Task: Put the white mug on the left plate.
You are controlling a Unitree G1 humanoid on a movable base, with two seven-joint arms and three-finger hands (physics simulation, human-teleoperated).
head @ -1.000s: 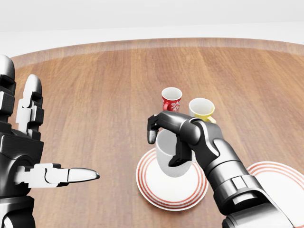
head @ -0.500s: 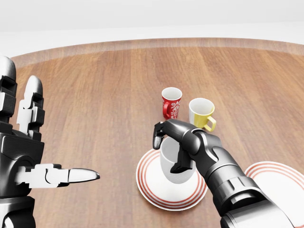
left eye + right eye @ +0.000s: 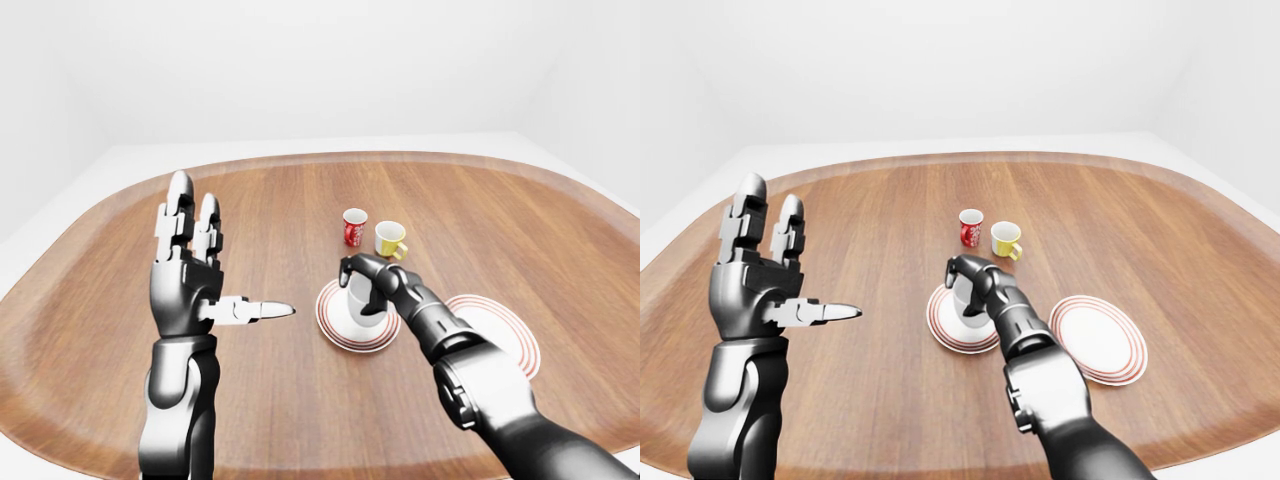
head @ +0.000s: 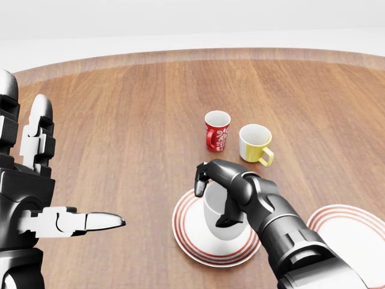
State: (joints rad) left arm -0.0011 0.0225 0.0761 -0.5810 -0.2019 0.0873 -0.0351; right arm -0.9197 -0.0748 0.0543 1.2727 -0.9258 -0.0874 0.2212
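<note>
The white mug (image 4: 212,212) is held tilted over the middle of the left plate (image 4: 191,242), a white plate with red rings. Its base is at the plate's surface; I cannot tell whether it rests there. My right hand (image 4: 213,198) is shut on the mug from above and from the right, with the fingers over the rim's left and the thumb (image 4: 230,214) down its near side. My left hand (image 3: 225,265) is held up at the left, open, with its fingers pointing up, its thumb pointing right and nothing in it.
A red patterned mug (image 4: 217,129) and a yellow mug (image 4: 255,143) stand just above the left plate in the head view. A second red-ringed plate (image 4: 355,235) lies at the lower right. Everything sits on a round wooden table (image 4: 120,120).
My right hand has lowered the white mug from a tilted hold above the plate to the plate's middle, still tilted. The left hand has not moved.
</note>
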